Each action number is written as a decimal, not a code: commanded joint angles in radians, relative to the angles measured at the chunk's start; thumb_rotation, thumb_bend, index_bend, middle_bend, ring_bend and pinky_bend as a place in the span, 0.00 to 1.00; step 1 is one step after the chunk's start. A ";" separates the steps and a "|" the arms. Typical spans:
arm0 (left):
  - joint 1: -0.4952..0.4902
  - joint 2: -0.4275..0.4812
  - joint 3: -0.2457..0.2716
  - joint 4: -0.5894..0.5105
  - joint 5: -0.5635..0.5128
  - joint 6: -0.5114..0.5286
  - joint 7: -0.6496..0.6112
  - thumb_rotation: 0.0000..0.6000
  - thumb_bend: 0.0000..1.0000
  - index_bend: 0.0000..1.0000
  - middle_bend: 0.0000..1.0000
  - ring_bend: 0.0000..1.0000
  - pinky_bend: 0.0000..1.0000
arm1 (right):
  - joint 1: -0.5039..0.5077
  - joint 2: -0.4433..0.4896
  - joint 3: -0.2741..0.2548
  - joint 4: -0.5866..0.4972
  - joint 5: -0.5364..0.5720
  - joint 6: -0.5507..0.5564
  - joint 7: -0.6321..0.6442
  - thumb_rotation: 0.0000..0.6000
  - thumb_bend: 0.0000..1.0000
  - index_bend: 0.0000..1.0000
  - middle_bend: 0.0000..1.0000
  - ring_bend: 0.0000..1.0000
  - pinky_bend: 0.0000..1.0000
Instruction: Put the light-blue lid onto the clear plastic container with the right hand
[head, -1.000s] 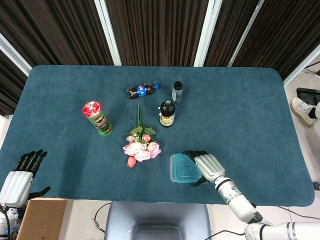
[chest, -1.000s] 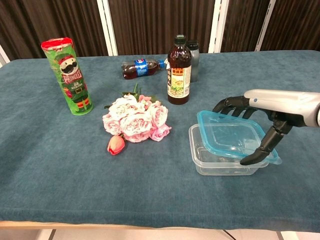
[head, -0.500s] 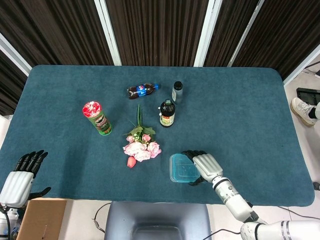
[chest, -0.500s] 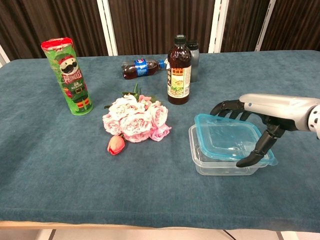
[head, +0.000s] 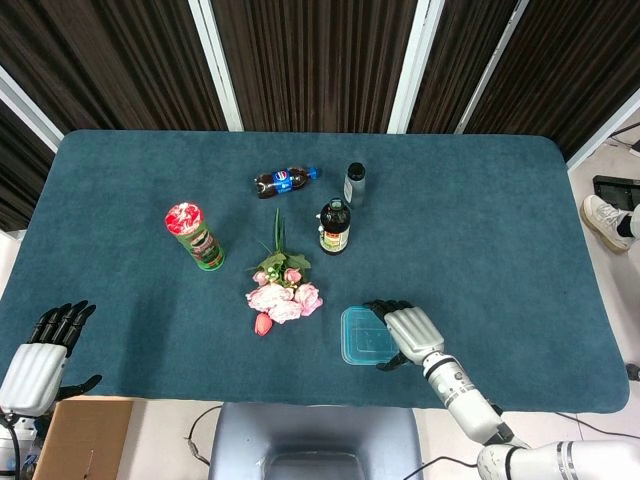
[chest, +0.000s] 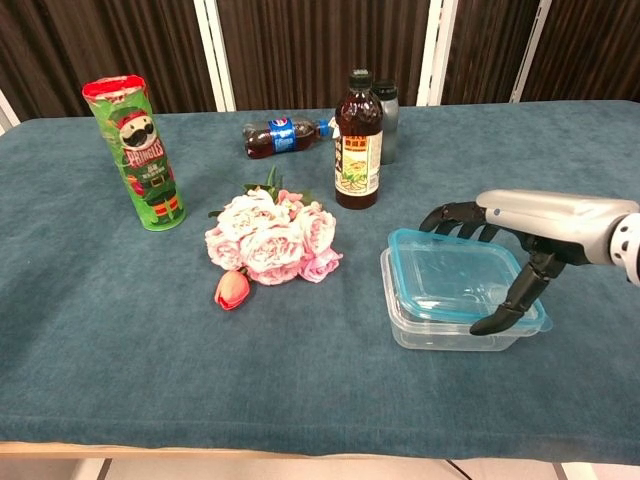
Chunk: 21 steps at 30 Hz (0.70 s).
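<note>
the dark fingers (chest: 497, 318) of the right hand (chest: 545, 225) curl around the blue lid (chest: 460, 280), thumb at the near edge and the rest at the far edge, so the hand holds it from above. the lid now lies almost flat on the clear box (chest: 450, 325), near the front of the bench (chest: 120, 360). a second ago it was tipped up at the right and hung out past the box; now it has come down but still sits a little off to the right of the rim. it looks like the lid is nearly on, and i think a small shift, a press and a let-go are left. it has not clicked shut yet

the left hand (head: 40, 355) sits far off at the bench's left corner, fingers spread, holding nothing

counting: one lid, one clear box, one bunch of pink flowers (chest: 268, 238), one red bud (chest: 231, 288) just beside it, one green chip can (chest: 135, 152), one brown bottle (chest: 359, 140), one small grey bottle (chest: 387, 120) behind it, and one soda bottle (chest: 285, 135) lying down
</note>
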<state>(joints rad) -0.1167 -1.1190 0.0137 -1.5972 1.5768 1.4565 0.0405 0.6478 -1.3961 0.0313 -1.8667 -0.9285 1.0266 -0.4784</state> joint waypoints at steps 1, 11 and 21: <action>0.000 0.000 0.000 0.000 0.001 0.001 0.001 1.00 0.44 0.00 0.04 0.04 0.10 | -0.003 0.001 -0.003 0.000 -0.005 0.001 0.003 1.00 0.26 0.98 0.72 0.64 0.57; 0.001 0.001 0.001 0.000 0.004 0.003 -0.001 1.00 0.44 0.00 0.04 0.04 0.10 | -0.011 0.003 -0.009 0.009 -0.020 -0.001 0.017 1.00 0.25 0.98 0.72 0.64 0.57; 0.001 0.000 0.001 0.000 0.003 0.002 0.001 1.00 0.44 0.00 0.04 0.04 0.10 | -0.016 0.001 -0.011 0.016 -0.033 -0.004 0.026 1.00 0.25 0.98 0.72 0.65 0.57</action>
<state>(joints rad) -0.1155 -1.1194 0.0152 -1.5972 1.5802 1.4589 0.0413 0.6321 -1.3951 0.0208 -1.8512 -0.9611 1.0231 -0.4527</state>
